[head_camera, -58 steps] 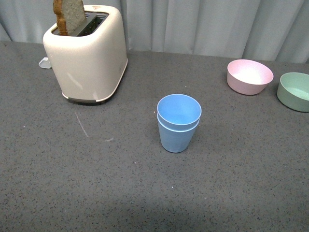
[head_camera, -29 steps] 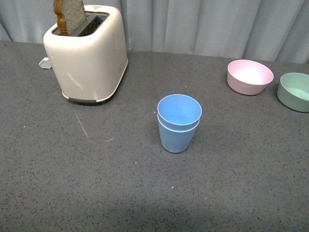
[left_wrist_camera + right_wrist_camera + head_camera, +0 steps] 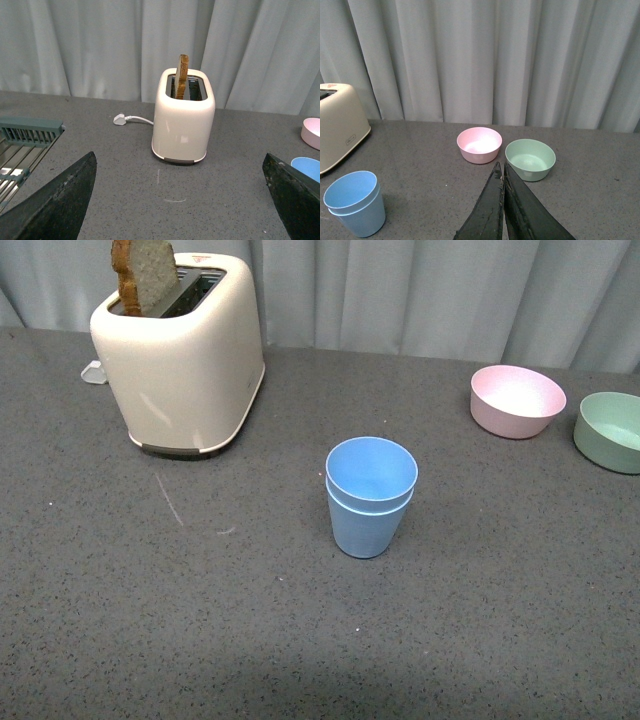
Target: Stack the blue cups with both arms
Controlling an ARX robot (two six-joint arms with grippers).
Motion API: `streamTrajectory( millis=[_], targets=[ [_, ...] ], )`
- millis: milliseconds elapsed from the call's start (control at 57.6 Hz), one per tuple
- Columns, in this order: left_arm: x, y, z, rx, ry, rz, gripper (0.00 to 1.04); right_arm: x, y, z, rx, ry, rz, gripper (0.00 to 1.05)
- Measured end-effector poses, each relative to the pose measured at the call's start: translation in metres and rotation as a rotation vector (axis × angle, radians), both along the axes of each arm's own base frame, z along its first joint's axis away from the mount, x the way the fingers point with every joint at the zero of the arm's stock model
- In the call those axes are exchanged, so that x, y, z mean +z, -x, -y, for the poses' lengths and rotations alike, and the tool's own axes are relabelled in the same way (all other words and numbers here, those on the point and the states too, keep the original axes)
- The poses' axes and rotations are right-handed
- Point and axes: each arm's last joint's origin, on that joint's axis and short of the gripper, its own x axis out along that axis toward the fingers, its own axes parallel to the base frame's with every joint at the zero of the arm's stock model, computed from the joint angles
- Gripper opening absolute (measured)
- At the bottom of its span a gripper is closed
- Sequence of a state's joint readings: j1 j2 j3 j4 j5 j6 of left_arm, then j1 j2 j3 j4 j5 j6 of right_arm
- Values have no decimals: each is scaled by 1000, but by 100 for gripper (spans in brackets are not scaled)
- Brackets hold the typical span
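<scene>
The two blue cups (image 3: 370, 496) stand upright in the middle of the table, one nested inside the other, and they show again in the right wrist view (image 3: 354, 202). A blue rim (image 3: 306, 168) appears at the edge of the left wrist view. Neither arm appears in the front view. My left gripper (image 3: 180, 192) is open, its fingers (image 3: 55, 205) spread wide over bare table in front of the toaster. My right gripper (image 3: 502, 170) is shut with nothing between its fingers, raised and well away from the cups.
A cream toaster (image 3: 182, 350) with a slice of bread (image 3: 142, 275) stands at the back left, its white plug (image 3: 120, 119) behind it. A pink bowl (image 3: 517, 399) and a pale green bowl (image 3: 610, 430) sit at the back right. A grey-green rack (image 3: 25, 142) lies far left.
</scene>
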State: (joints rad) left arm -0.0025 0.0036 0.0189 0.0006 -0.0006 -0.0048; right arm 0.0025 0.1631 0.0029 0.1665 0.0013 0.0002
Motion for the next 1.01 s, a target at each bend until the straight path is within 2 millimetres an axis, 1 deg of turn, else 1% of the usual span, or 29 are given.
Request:
streamTrajectory(
  millis=[52, 104, 261, 295, 347, 417, 469, 660, 747, 764, 817, 1008],
  targets=[
    [0, 0, 0, 0, 0, 0, 98, -5, 7, 0, 3, 0, -35, 1],
    [0, 0, 0, 1, 0, 0, 98, -3, 9, 0, 2, 0, -12, 1],
    [0, 0, 0, 0, 0, 0, 98, -3, 10, 0, 3, 1, -6, 2],
    [0, 0, 0, 0, 0, 0, 98, -3, 10, 0, 3, 1, -6, 6],
    [0, 0, 0, 0, 0, 0, 98, -3, 10, 0, 3, 1, -6, 17],
    [0, 0, 0, 0, 0, 0, 98, -3, 10, 0, 3, 1, -5, 34],
    [0, 0, 0, 0, 0, 0, 98, -3, 10, 0, 3, 1, -5, 45],
    [0, 0, 0, 0, 0, 0, 98, -3, 10, 0, 3, 0, -5, 75],
    [0, 0, 0, 0, 0, 0, 98, -3, 10, 0, 3, 0, -5, 96],
    [0, 0, 0, 0, 0, 0, 98, -3, 10, 0, 3, -1, -5, 97],
    [0, 0, 0, 0, 0, 0, 98, -2, 10, 0, 3, 0, -5, 94],
    [0, 0, 0, 0, 0, 0, 98, -2, 10, 0, 3, 0, -5, 95]
  ],
)
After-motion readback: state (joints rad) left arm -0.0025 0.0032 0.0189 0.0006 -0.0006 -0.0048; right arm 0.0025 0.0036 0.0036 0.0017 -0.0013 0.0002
